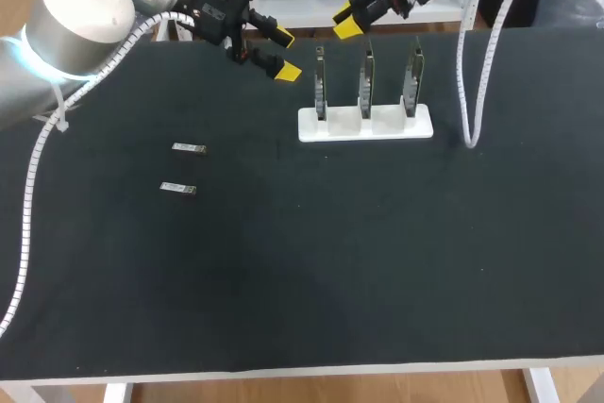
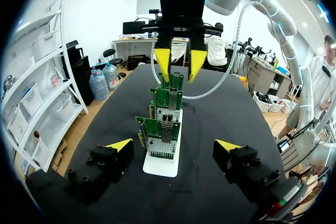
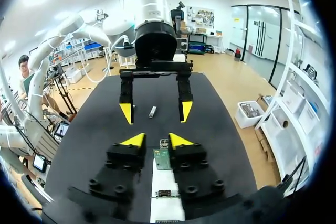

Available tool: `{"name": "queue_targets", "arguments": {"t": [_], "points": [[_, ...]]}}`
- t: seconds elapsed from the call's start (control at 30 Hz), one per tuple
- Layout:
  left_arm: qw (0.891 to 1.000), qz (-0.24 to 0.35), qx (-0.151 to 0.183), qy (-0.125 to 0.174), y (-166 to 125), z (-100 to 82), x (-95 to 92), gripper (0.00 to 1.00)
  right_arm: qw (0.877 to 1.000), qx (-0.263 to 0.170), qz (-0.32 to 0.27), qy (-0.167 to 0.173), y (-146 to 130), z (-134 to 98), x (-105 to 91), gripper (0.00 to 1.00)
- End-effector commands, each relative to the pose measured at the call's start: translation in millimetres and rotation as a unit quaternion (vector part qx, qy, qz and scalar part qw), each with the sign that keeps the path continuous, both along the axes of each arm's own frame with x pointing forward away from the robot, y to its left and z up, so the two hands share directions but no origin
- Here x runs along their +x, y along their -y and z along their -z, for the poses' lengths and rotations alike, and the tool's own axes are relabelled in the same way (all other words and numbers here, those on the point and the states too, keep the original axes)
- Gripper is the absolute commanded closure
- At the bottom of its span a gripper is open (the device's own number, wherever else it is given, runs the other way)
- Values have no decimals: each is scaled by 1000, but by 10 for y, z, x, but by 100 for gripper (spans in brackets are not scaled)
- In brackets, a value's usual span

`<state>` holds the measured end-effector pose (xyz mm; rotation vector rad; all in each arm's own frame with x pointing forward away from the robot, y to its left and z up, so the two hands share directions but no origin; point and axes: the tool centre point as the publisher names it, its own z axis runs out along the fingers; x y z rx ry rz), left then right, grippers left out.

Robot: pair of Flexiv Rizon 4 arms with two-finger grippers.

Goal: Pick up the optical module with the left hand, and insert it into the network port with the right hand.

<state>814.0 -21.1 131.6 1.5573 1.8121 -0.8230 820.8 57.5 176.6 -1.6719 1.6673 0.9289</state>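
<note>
1. Optical module, a small silver oblong (image 1: 189, 148), lies flat on the black table (image 1: 302, 271), with a second silver module (image 1: 177, 189) near it.
2. Three upright green circuit boards (image 2: 163, 129) stand in a white rack (image 1: 366, 125).
3. Left gripper (image 1: 281, 54) hangs beside the rack, well apart from both modules, jaws spread wide and empty.
4. Right gripper (image 1: 351, 18) hangs beyond the rack, jaws apart with a narrower gap, holding nothing.

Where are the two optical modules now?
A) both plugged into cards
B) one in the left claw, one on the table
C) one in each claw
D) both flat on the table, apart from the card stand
D: both optical modules lie flat on the table, clear of the white stand, and the left claw and right claw are open and empty.
</note>
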Motion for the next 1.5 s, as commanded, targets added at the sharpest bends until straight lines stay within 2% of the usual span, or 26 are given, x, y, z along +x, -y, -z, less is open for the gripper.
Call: {"name": "queue_targets", "arguments": {"t": [0.03, 0.9, 1.5], "points": [[1000, 1, 1, -1, 3, -2, 9, 0, 1000, 0, 4, 2, 2, -2, -22, 100], [1000, 1, 1, -1, 3, -2, 9, 0, 1000, 1, -13, -8, -222, 73, 28, 100], [1000, 1, 1, -1, 3, -2, 9, 0, 1000, -8, -20, -22, -251, 154, 36, 100]]}}
